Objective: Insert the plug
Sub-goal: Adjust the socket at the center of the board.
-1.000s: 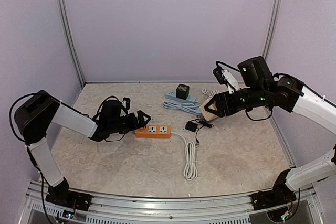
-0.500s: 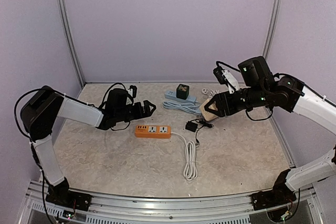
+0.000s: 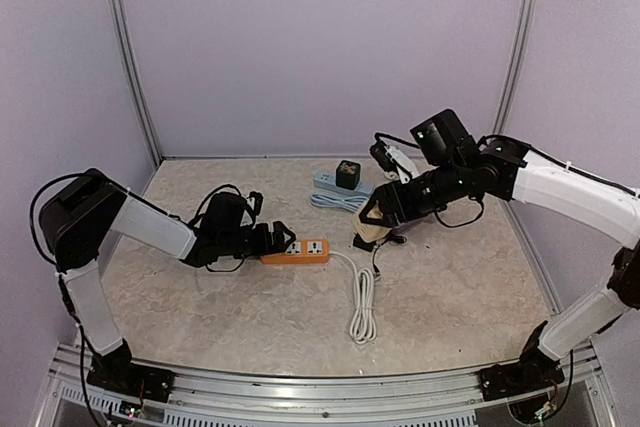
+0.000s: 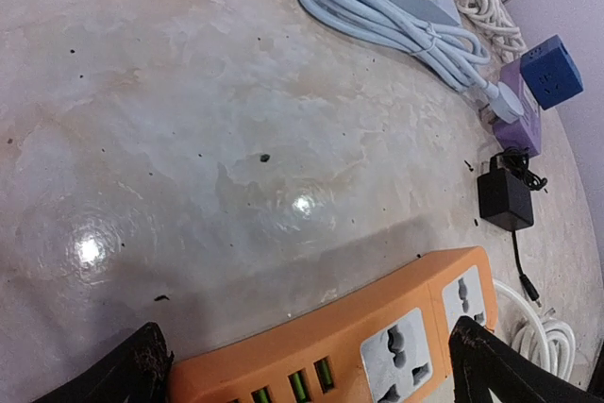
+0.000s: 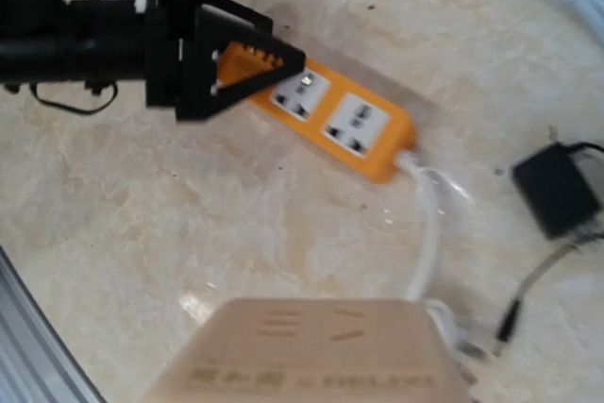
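The orange power strip (image 3: 303, 250) lies mid-table with two sockets facing up. My left gripper (image 3: 279, 240) is open, and its black fingers (image 4: 130, 372) stand on either side of the strip's (image 4: 377, 337) USB end. My right gripper (image 3: 375, 222) is shut on the plug, a beige block (image 3: 370, 231), held above the table just right of the strip. In the right wrist view the plug (image 5: 311, 356) fills the bottom edge, with the strip (image 5: 330, 120) and the left gripper (image 5: 255, 58) beyond it; the right gripper's own fingers are hidden.
The strip's white cord (image 3: 362, 307) coils toward the near edge. A black adapter (image 5: 557, 200) lies right of the strip. At the back are a light-blue strip with a black cube (image 3: 347, 176), a white cable coil (image 4: 396, 21), a purple block (image 4: 519, 120) and a blue cube (image 4: 552, 71).
The left gripper swung away toward the back, then came back down over the strip's left end. The right arm moved left and lower with the plug, closer to the strip.
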Robot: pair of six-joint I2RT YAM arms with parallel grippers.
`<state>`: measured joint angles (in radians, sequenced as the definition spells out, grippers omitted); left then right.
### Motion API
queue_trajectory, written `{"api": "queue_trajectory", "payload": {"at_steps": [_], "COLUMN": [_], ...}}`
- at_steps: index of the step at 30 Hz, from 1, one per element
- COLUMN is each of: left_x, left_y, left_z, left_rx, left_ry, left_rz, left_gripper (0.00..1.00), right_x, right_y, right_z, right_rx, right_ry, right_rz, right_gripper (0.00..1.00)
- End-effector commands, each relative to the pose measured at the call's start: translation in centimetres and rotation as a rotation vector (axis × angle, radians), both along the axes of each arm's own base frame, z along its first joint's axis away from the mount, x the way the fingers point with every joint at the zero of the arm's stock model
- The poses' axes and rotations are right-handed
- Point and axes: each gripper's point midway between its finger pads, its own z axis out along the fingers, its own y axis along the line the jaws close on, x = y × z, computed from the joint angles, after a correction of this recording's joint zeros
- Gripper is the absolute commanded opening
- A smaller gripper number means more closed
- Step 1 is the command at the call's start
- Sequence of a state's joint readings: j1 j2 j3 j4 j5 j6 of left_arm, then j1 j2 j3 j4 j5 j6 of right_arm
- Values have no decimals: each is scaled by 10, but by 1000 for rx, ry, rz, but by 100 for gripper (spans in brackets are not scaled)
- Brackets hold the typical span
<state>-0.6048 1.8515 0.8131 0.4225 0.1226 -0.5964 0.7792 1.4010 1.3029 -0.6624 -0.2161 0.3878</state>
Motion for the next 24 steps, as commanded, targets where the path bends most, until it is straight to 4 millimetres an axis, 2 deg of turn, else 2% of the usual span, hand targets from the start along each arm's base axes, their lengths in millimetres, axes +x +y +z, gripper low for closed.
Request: {"api": "queue_trajectory", "payload": {"at_steps": [1,4,8,13,19,24], "left_x": [-20,-33,-44,-65,-88,-95], "left_y": [-23,-35,-39,-47,-56,-50], "left_z": [23,26,19,11,11,13], "left_rx": [-57,-79,-83,-81,-128,-82], "left_ry": [-40,-55,-33,-12,-12,-57], "left_rz": [-59,-98,-109,-119,-141,-116], "left_gripper": [99,99,99,99,99,99], "right_x": [13,22,29,37,42,52], "right_y": [31,47,63,69,75,67], "right_z": [6,-7,-24,-48,-75,-95], "right_rx": [67,67,72,38,1,-94], "right_ry": [45,101,163,211,248,237], "right_rz": [51,64,63,50,52,16], "right_gripper": [0,0,0,0,0,0]}}
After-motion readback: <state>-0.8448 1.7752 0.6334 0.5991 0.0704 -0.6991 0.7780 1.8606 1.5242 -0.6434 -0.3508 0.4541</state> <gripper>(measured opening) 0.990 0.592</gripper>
